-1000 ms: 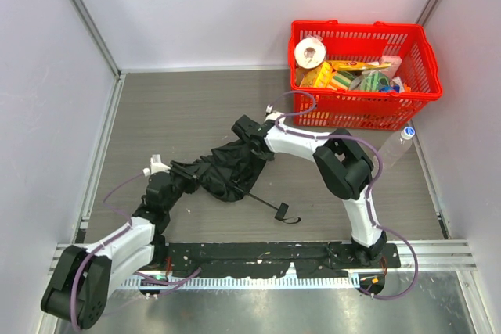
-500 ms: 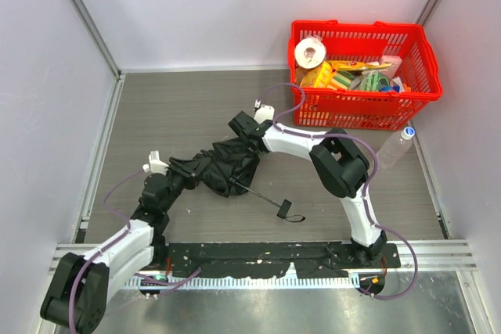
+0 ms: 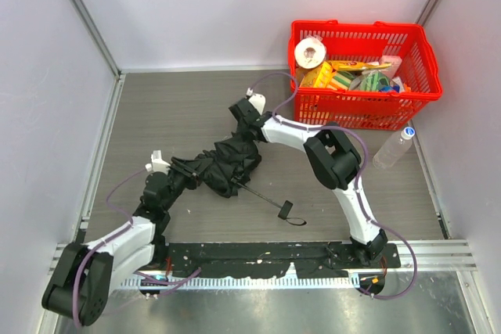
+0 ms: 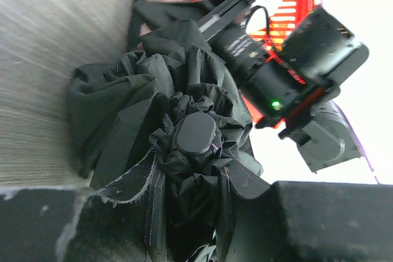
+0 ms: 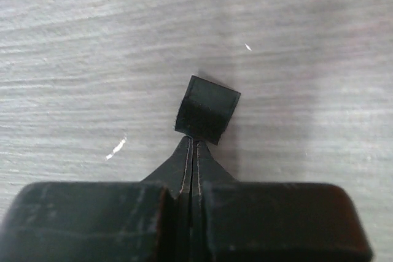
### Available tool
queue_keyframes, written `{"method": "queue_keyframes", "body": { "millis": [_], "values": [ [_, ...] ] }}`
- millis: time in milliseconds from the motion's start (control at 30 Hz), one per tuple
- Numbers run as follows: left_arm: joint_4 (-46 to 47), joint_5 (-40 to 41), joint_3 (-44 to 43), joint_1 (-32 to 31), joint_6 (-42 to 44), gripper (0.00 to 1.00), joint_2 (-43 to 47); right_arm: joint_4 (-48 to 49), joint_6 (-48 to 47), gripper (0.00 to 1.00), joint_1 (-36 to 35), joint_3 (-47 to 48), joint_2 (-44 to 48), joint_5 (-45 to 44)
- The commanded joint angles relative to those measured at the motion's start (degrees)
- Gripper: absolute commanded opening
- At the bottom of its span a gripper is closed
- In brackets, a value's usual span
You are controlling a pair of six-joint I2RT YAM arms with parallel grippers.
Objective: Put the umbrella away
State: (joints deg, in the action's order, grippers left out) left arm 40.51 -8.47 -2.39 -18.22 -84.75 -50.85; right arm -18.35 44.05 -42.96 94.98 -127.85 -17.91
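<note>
Worktop first: grey wood-grain, walled on three sides, with your two arms bolted at its near edge. Its far right corner holds a red basket packed with groceries, a paper roll uppermost at the basket's left end. The umbrella lies around the middle of the worktop, a little toward the near edge and left of centre. Its black canopy is a crumpled bundle. Its thin shaft runs out of the bundle toward the near right and ends in the small handle, with the wrist loop lying flat beside it. A clear plastic bottle rests at the right edge, just on the near side of the basket. Your left gripper sits at the left end of the bundle. In its wrist view the fingers stand well apart, with bunched fabric filling the gap and pressing on both, so it has the canopy clamped. Your right gripper is at the far side of the bundle with its jaws fully closed, the tips pinching the umbrella's small black closing strap over bare wood.
</note>
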Motion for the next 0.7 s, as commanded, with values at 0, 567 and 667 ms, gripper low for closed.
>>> {"method": "queue_keyframes", "body": {
  "millis": [0, 567, 667],
  "values": [
    [7.20, -3.13, 2.57, 0.20, 0.20, 0.00, -5.65, 1.38, -1.60, 0.01, 0.77, 5.12, -3.02, 0.51],
    [16.19, -7.79, 0.02, 0.20, 3.97, 0.00, -31.86, 5.18, -3.44, 0.01, 3.76, 15.66, -4.51, -7.13],
    [8.56, -7.18, -1.64, 0.11, 5.91, 0.00, -28.53, 3.58, -4.41, 0.01, 3.59, 17.43, -6.61, -6.79]
  ]
}}
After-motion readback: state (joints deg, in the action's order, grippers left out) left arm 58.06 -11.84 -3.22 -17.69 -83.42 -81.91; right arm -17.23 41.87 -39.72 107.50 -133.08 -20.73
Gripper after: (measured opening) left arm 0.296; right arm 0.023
